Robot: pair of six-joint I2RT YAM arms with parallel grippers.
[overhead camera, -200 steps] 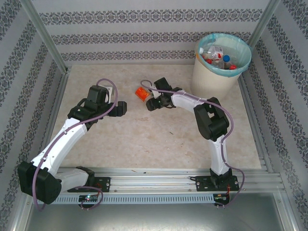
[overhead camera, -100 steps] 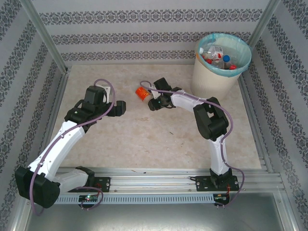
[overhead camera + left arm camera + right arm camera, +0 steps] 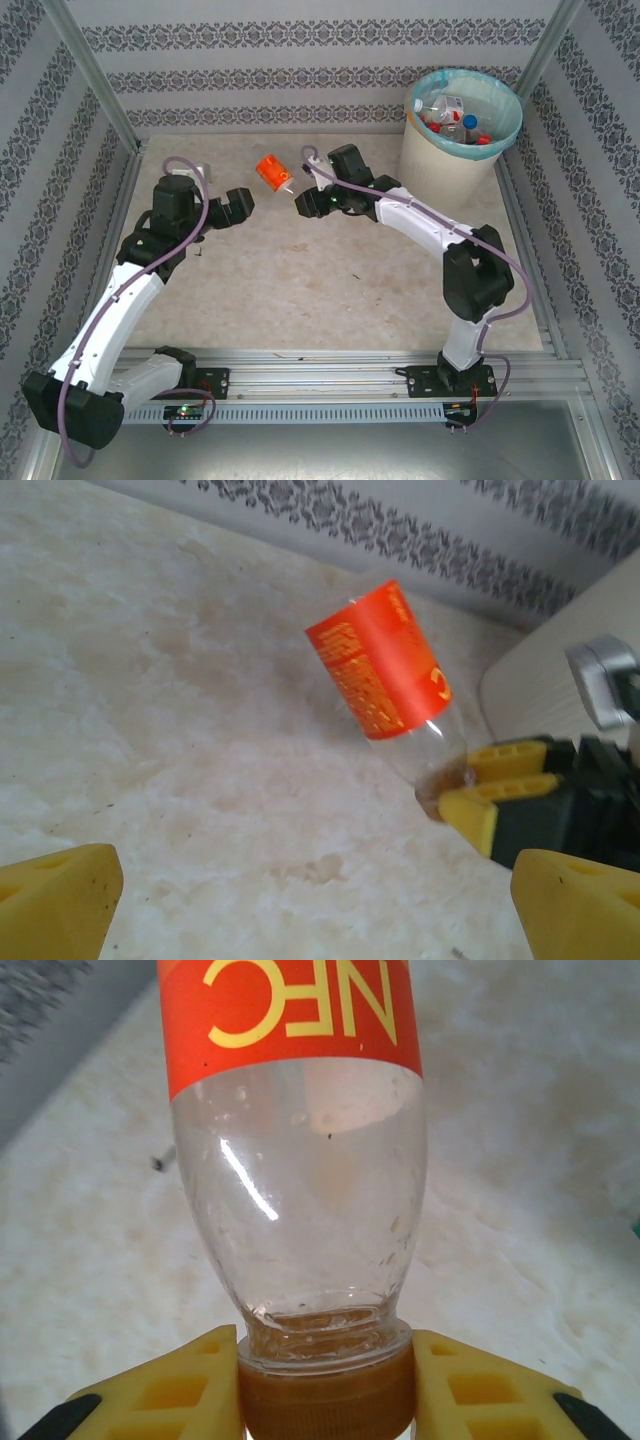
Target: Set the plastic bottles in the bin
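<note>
A clear plastic bottle [image 3: 271,170] with an orange label and a brown cap hangs tilted over the table's far middle. My right gripper [image 3: 298,197] is shut on its cap, and the bottle's base points away from the arm. In the right wrist view the yellow pads [image 3: 480,1390] press both sides of the cap of the bottle [image 3: 300,1190]. My left gripper [image 3: 240,203] stands open a little to the bottle's left, with nothing between its fingers. From the left wrist the bottle [image 3: 385,670] shows ahead. The bin [image 3: 440,160] at the far right holds several bottles [image 3: 450,112].
Patterned walls close in the table on three sides. Metal frame posts [image 3: 95,90] stand at the far corners, and a metal rail [image 3: 320,370] runs along the near edge. The bin's cream wall [image 3: 545,680] shows behind the right gripper's fingers [image 3: 500,780].
My right gripper has closed on the bottle's cap and carried it up and to the left. The left arm has risen and opened a little wider.
</note>
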